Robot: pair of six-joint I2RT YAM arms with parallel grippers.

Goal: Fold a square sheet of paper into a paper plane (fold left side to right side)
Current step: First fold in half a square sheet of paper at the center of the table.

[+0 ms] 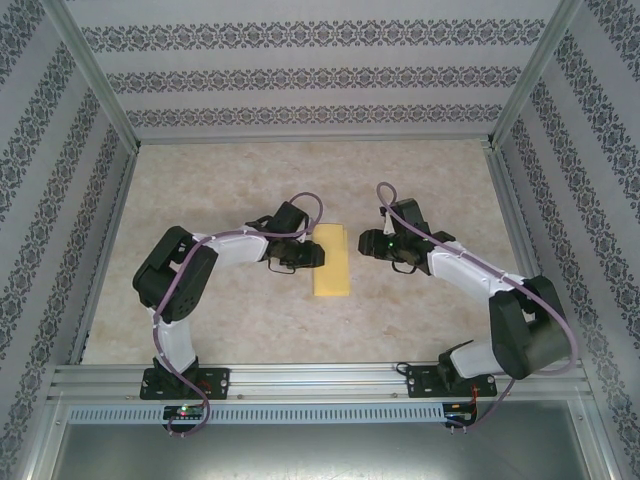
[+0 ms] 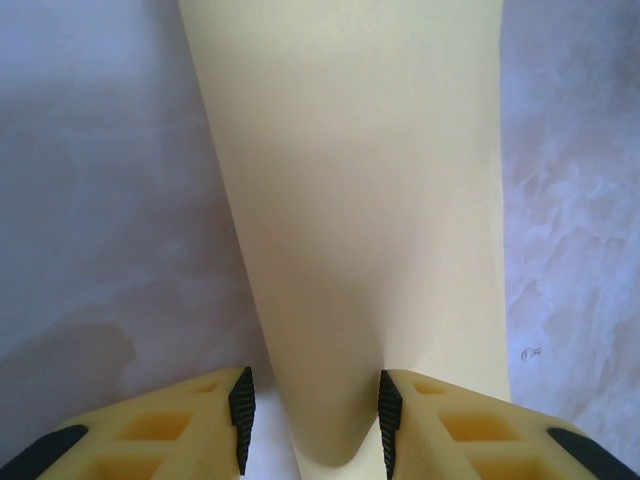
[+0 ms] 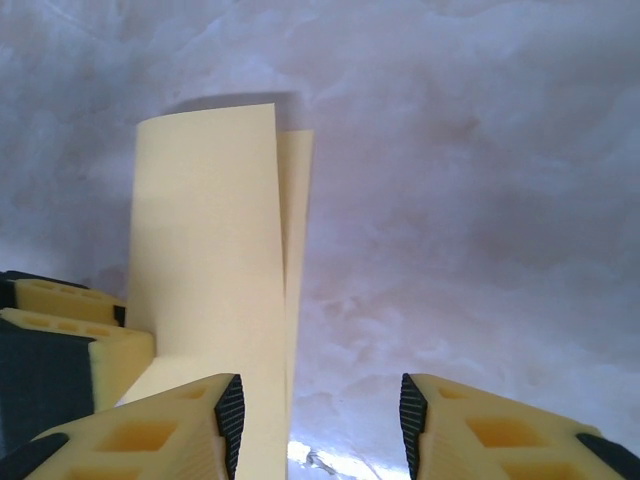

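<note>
We find the square sheet of paper (image 1: 332,262) lying near the middle of the counter (image 1: 220,180), already doubled over into a narrow strip between the two arms, so we judge the left-to-right fold to be made but perhaps not yet pressed flat. The left gripper (image 2: 312,415) sits at the strip's left long edge, where the crease should be. Its jaws are part-way open and the paper's rounded edge lies in the gap, close to both black pads (image 2: 243,415). We cannot tell whether they pinch it or merely straddle it, though that position suits steadying the crease. The right gripper (image 3: 320,415) stands just off the strip's right side, jaws apart with nothing between them and bare counter beneath. The paper lies beside its left finger, not in its grasp. From the right wrist we see the lower layer peeking out past the upper one, so the edges look slightly misaligned. We think this matters before any sharper creasing.
</note>
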